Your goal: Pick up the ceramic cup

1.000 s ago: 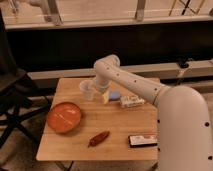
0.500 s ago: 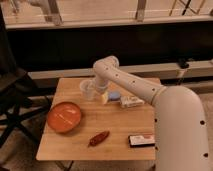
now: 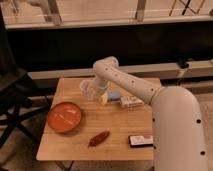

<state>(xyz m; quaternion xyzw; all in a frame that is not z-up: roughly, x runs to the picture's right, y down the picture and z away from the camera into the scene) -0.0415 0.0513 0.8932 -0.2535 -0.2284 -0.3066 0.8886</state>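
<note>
Camera view shows the bulky white robot arm (image 3: 150,92) sweeping in from the lower right, across the right half of a light wooden slatted surface (image 3: 120,122), with its elbow bent at the far edge. Beyond the surface runs a dark wall with a pale ledge, and a black folding chair (image 3: 12,100) stands to the left. On the surface's left part sits a wide, shallow orange bowl (image 3: 64,116), well apart from the arm. Near the front right edge lies a flat dark rectangular packet with a white and red label (image 3: 140,140), and left of it a small reddish-brown elongated item (image 3: 99,138). Under the forearm lie a pale boxy packet (image 3: 131,102), a small blue round thing (image 3: 114,95) and a bit of yellow beside it. The pincer (image 3: 91,92) hangs at the far left-centre with its fingers spread wide, around or just beside the small pale, slightly translucent ceramic cup (image 3: 86,88); which of the two cannot be told.
</note>
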